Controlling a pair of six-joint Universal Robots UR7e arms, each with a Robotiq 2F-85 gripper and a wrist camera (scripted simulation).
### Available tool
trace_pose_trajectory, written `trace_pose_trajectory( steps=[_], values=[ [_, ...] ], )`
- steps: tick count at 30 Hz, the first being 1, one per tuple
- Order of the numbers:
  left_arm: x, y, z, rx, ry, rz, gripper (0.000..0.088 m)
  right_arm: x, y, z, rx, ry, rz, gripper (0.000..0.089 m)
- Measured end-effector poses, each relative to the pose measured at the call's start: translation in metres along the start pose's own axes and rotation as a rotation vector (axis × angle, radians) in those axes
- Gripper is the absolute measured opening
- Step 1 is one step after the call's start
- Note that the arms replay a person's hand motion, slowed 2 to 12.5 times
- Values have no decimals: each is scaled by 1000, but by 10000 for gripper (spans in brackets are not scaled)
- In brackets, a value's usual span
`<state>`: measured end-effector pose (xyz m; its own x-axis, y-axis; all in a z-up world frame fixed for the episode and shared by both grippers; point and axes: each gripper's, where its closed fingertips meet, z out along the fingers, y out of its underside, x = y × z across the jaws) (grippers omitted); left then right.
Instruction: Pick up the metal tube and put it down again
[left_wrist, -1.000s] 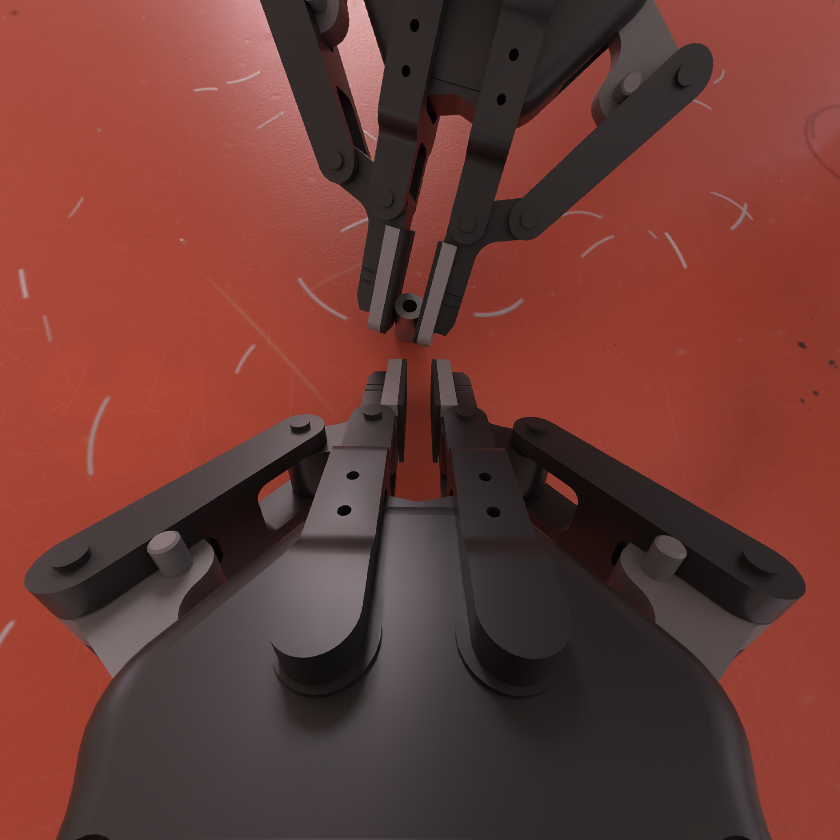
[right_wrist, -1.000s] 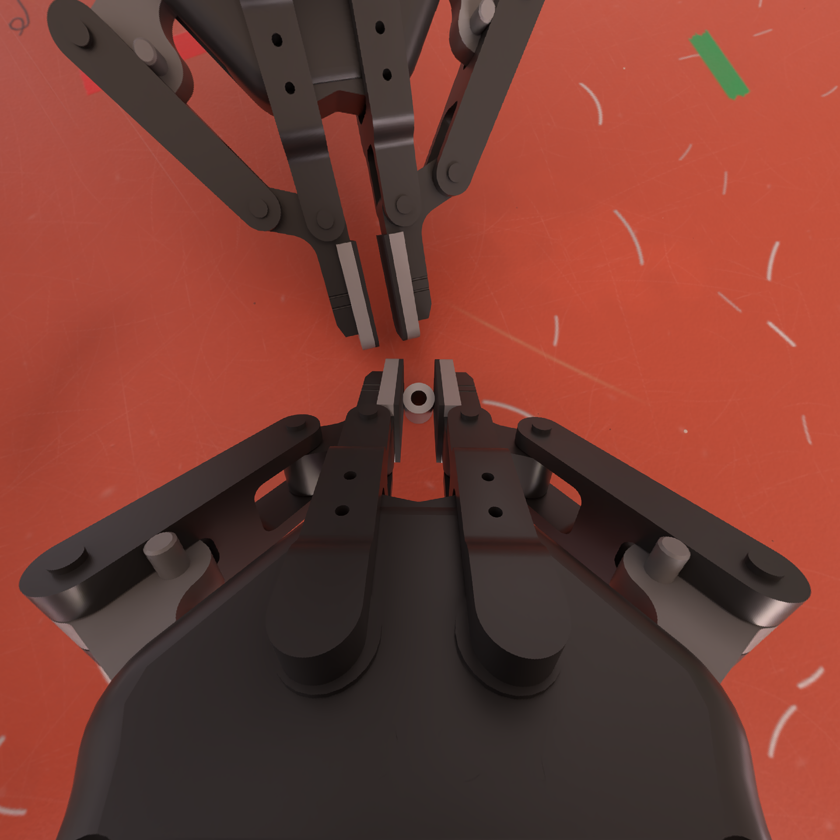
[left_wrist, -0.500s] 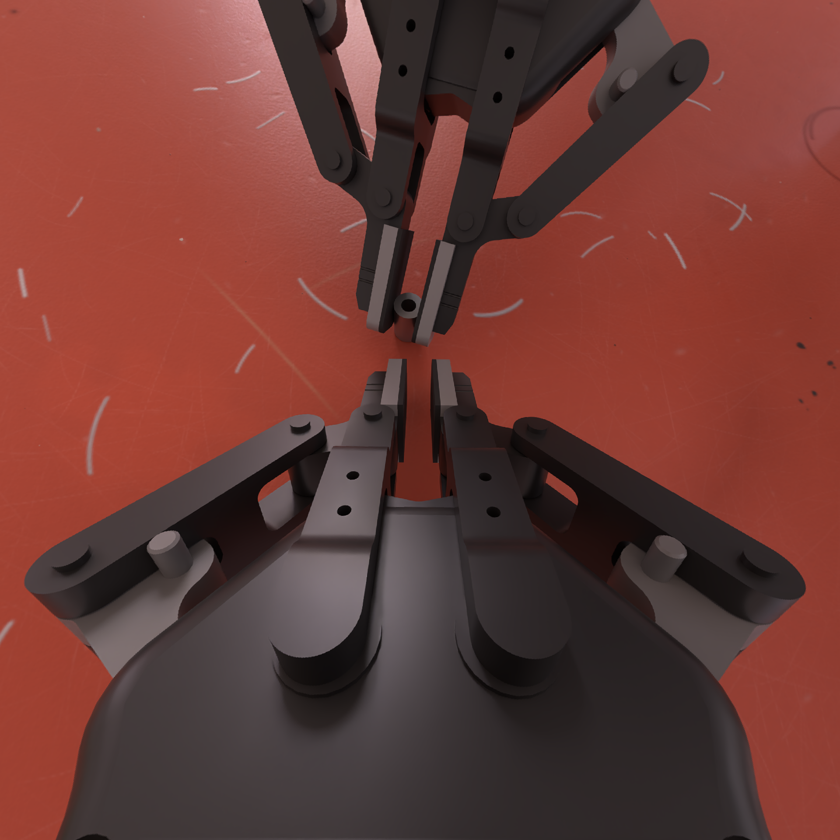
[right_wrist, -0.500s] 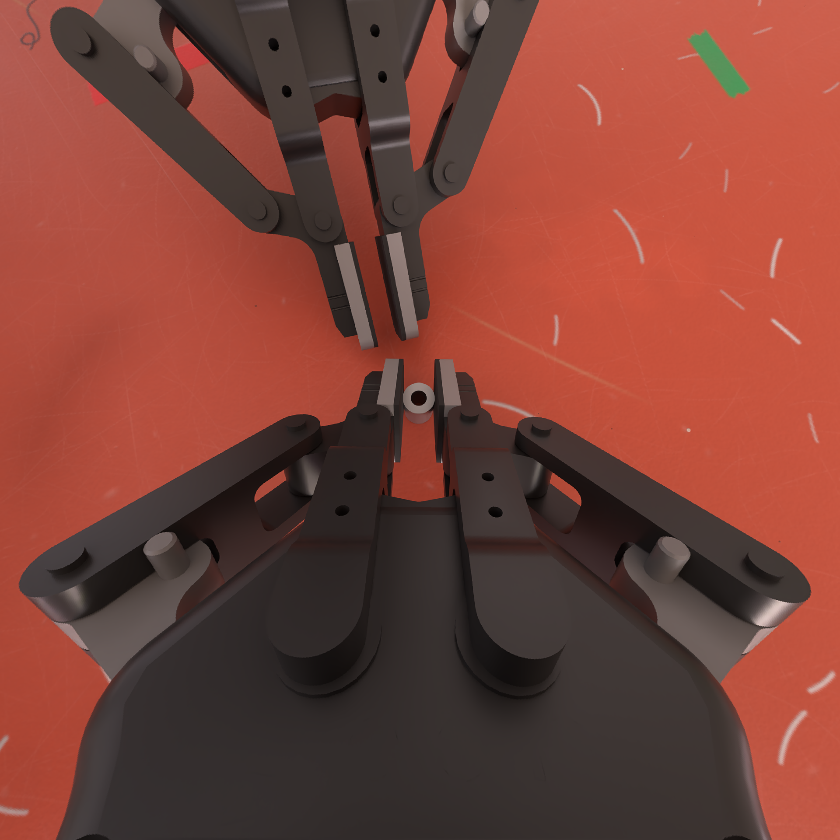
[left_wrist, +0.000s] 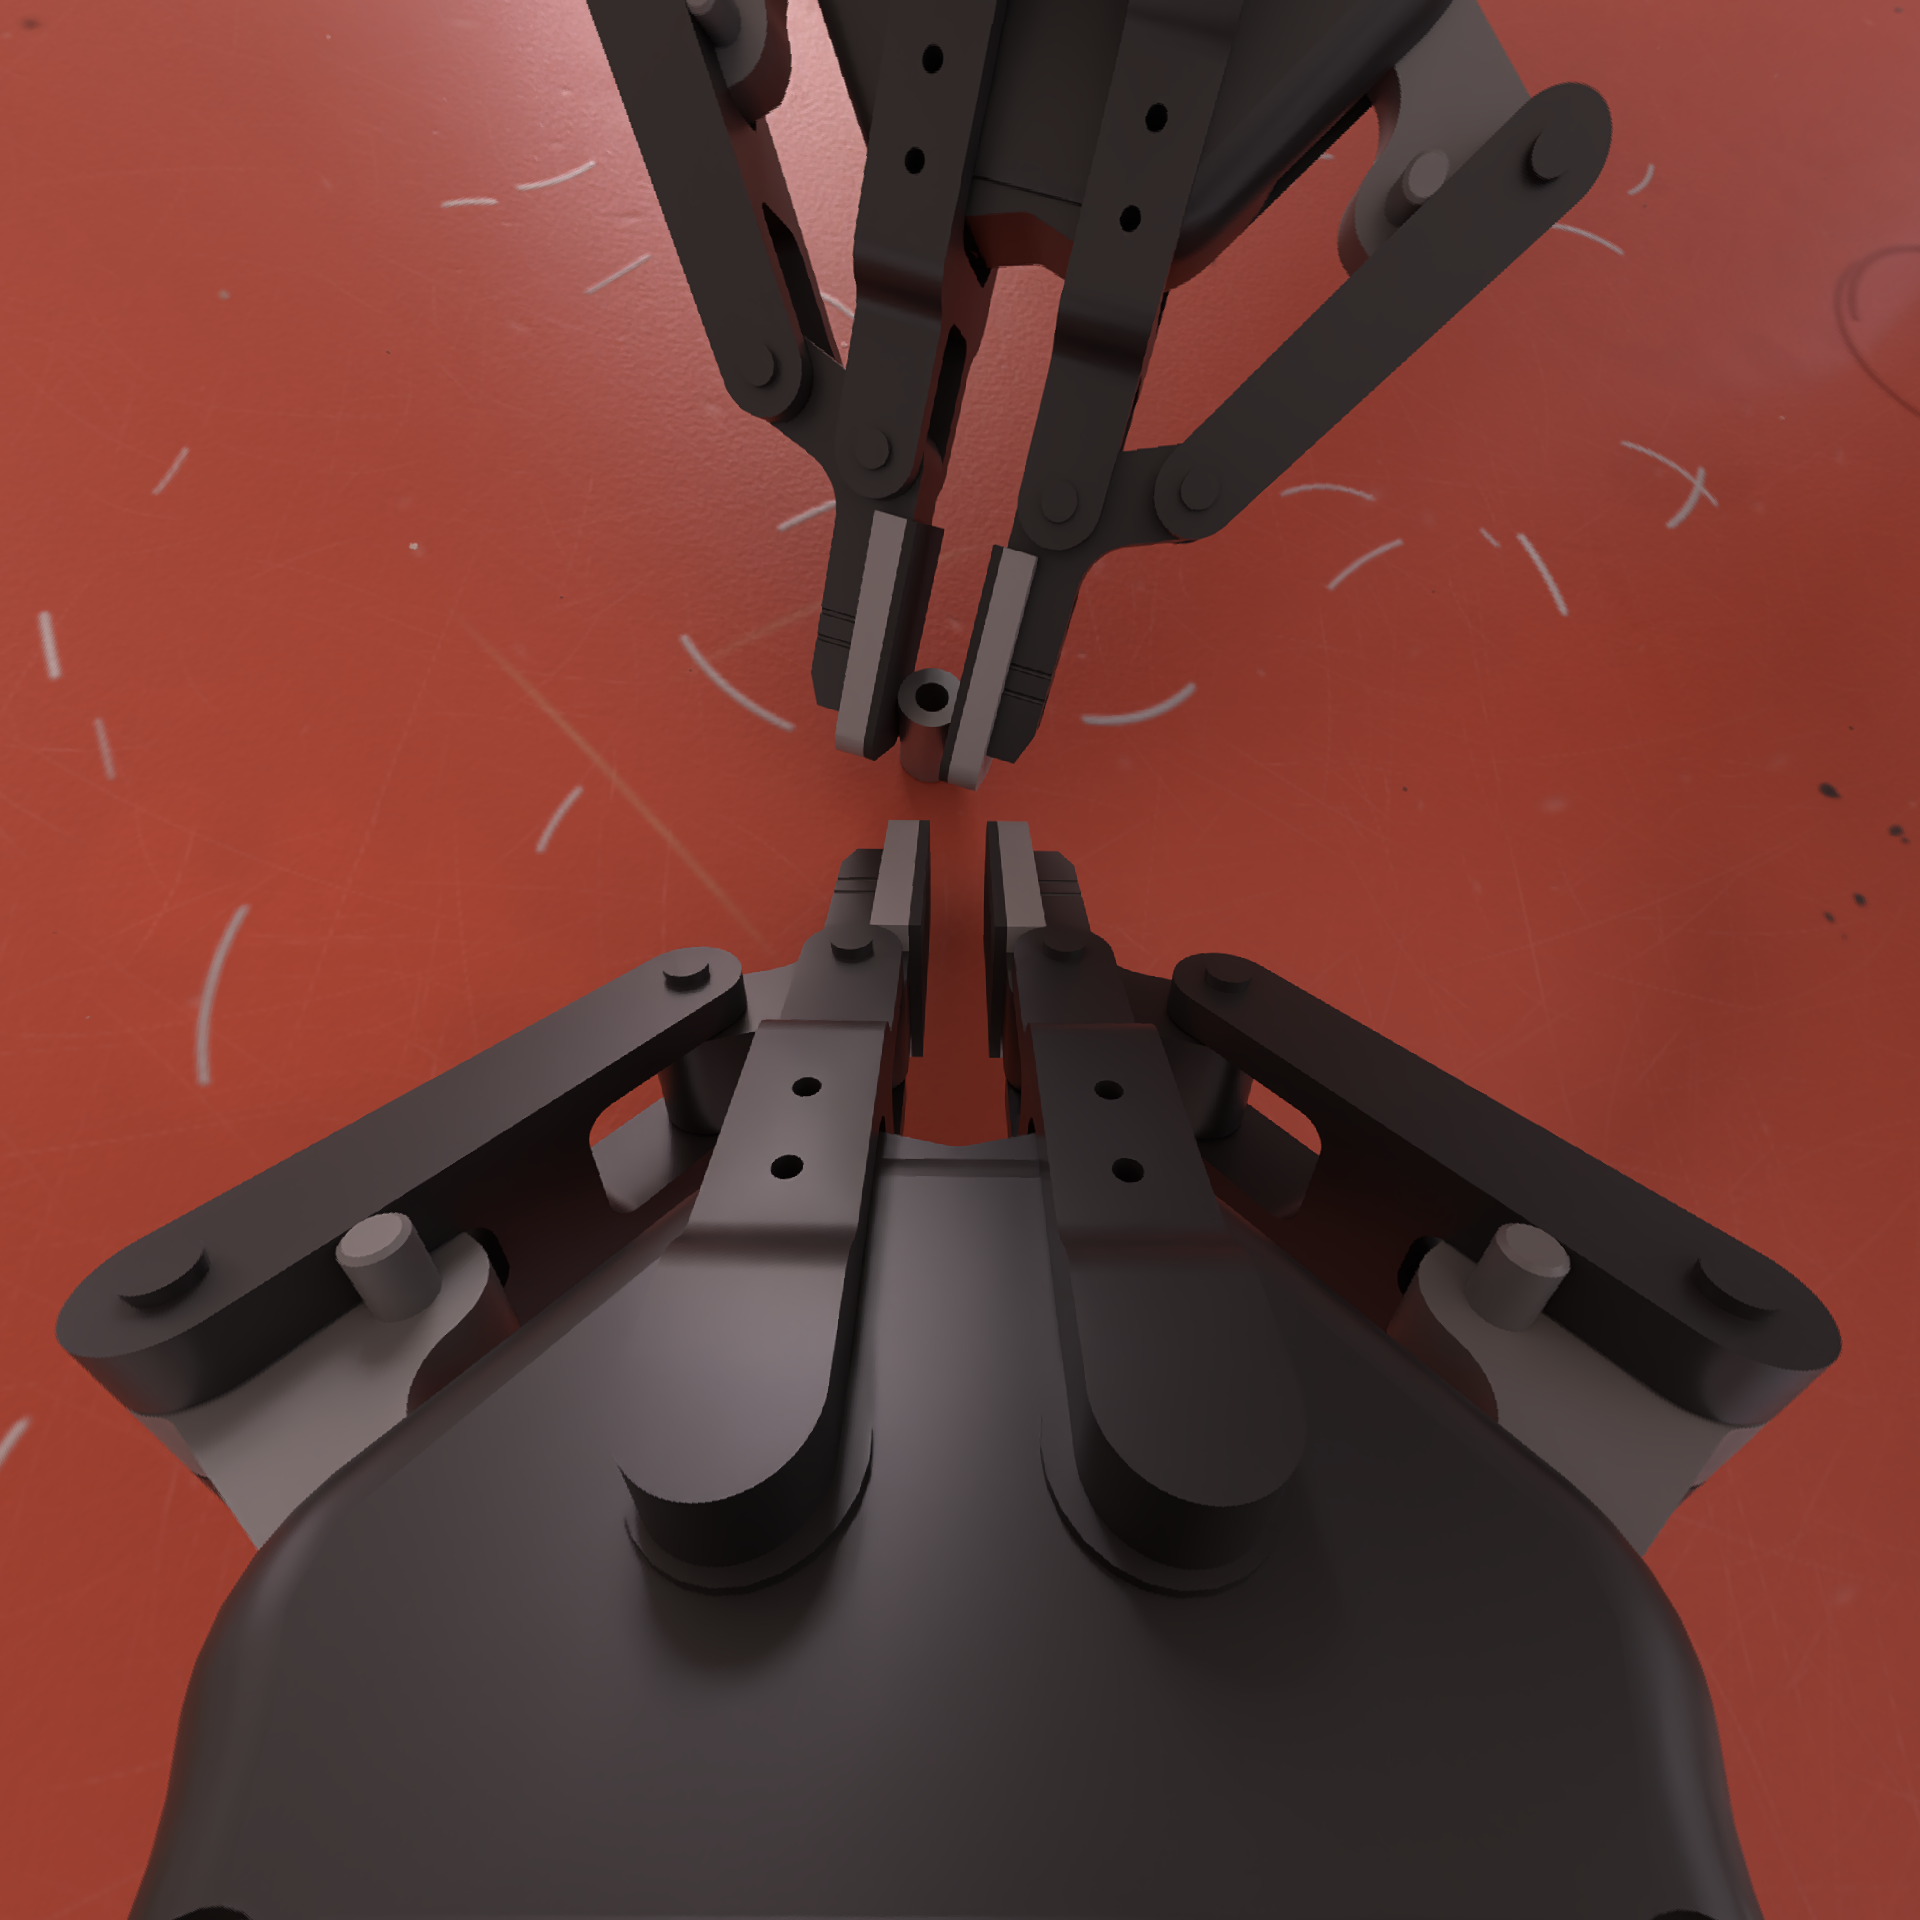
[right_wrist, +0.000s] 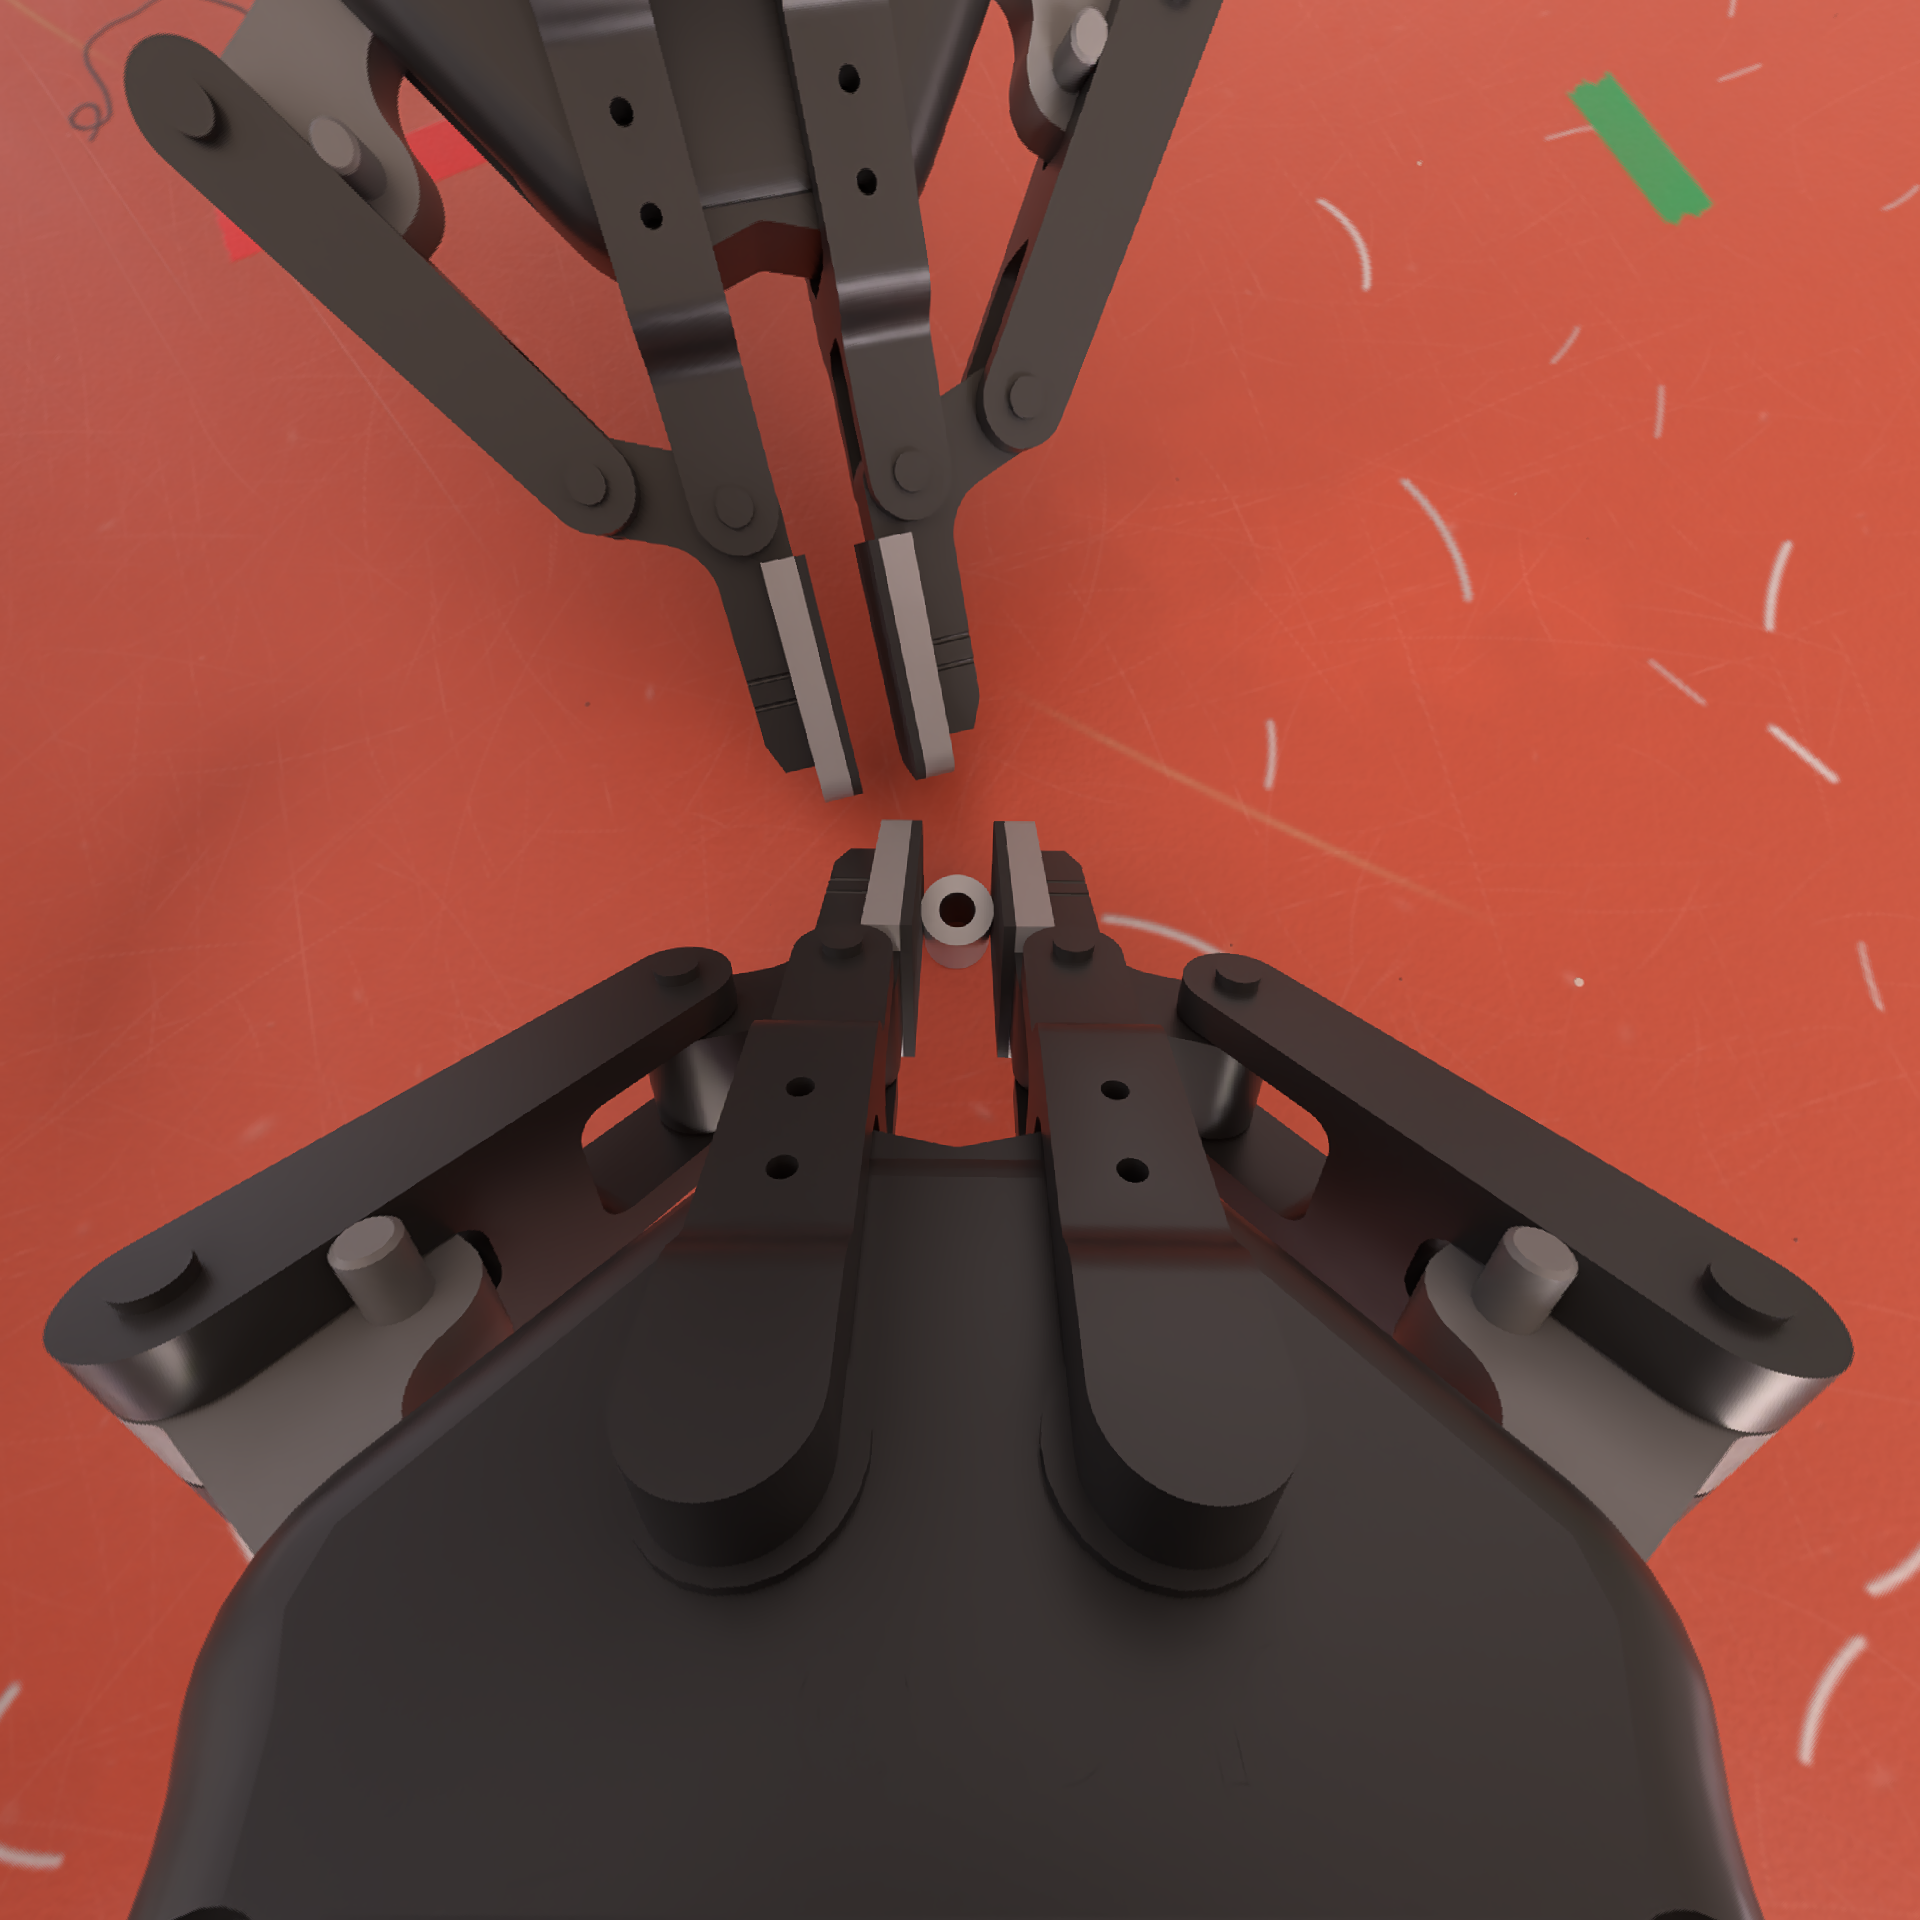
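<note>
The metal tube (right_wrist: 956, 914) is a short grey cylinder seen end-on, held between the pads of my right gripper (right_wrist: 956, 831) near the fingertips. In the left wrist view the tube (left_wrist: 928, 698) shows upright between the right gripper's (left_wrist: 925, 764) fingers, its lower end level with their tips. My left gripper (left_wrist: 956, 831) points down tip to tip with the right one and is empty, its pads drawn together with only a thin slit between them. It also shows in the right wrist view (right_wrist: 883, 779). I cannot tell whether the tube touches the table.
The red table (left_wrist: 312, 727) lies below, covered in pale scratch marks. A green tape strip (right_wrist: 1642, 151) lies at the far right and a red tape strip (right_wrist: 442, 145) shows behind the left gripper's links. Black specks (left_wrist: 1860, 894) dot the right side.
Almost nothing moved. The table marks in the right wrist view drifted slightly down and right. The tube stays gripped by the right gripper and the left gripper stays as it was.
</note>
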<state>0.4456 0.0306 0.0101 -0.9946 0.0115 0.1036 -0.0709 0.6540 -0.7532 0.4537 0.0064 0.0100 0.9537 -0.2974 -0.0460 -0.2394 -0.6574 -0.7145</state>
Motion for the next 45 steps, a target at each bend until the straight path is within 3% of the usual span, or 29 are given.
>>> trace_pose_trajectory(
  steps=[29, 34, 45],
  values=[
    [0, 0, 0, 1, 4, -5, 94, -1, 0, 0, 7, -9, -13, 118],
    [0, 0, 0, 1, 4, -5, 94, 0, 1, -1, -1, 4, -24, 314],
    [0, 0, 0, 1, 3, -5, 93, 0, 2, -3, -11, 5, -30, 355]
  ],
)
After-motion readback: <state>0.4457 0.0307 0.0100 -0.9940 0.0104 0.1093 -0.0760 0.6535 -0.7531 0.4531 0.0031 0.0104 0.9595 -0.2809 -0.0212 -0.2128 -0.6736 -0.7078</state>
